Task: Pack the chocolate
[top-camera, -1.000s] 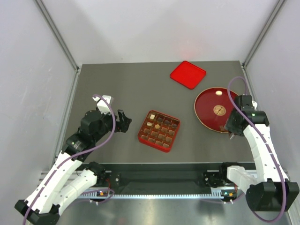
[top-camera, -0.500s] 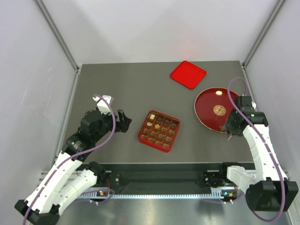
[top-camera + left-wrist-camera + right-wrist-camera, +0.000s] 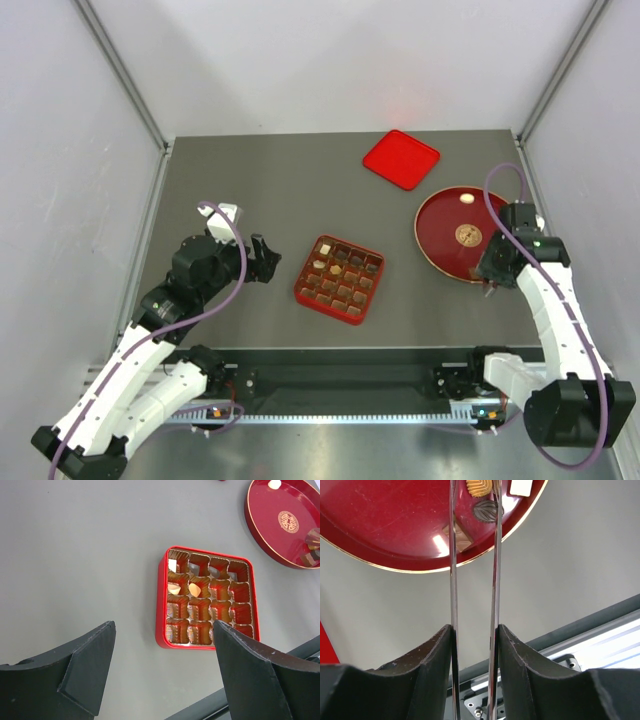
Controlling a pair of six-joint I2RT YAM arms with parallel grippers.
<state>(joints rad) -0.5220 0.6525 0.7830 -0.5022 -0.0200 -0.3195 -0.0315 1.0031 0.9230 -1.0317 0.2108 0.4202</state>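
Chocolate (image 3: 320,265), top view: a few pieces sit in cells on the left side of the tray (image 3: 326,310), centre of frame; one white piece (image 3: 466,199) lies on the plate (image 3: 440,225), right of centre.
Lid (image 3: 401,159), top view: flat on the table (image 3: 250,190), upper middle, near the plate, well apart from the tray.
Left gripper (image 3: 268,258), top view: left of the tray, apart from it.
Right gripper (image 3: 488,282), top view: over the plate's lower right rim; gap too small to read.
Chocolate, left wrist view: in the tray (image 3: 161,605), centre right, a cream piece (image 3: 173,588) and a tan piece (image 3: 195,588) sit side by side in the second row, with a white piece (image 3: 172,565) in the upper left cell. Other cells show brown cups. More pieces lie on the plate (image 3: 260,525), upper right corner.
Left gripper (image 3: 164,625), left wrist view: fingers spread wide along the bottom, nothing between them.
Chocolate, right wrist view: on the plate (image 3: 380,525), at the top, lie a tan ridged piece (image 3: 479,486), a dark leaf-shaped piece (image 3: 487,511), a brown square (image 3: 457,536) and a white piece (image 3: 520,487).
Right gripper (image 3: 473,510), right wrist view: two thin blades (image 3: 451,580) run up in parallel with a narrow gap, tips cut by the top edge. The tan piece lies between them; gripped or not, I cannot tell.
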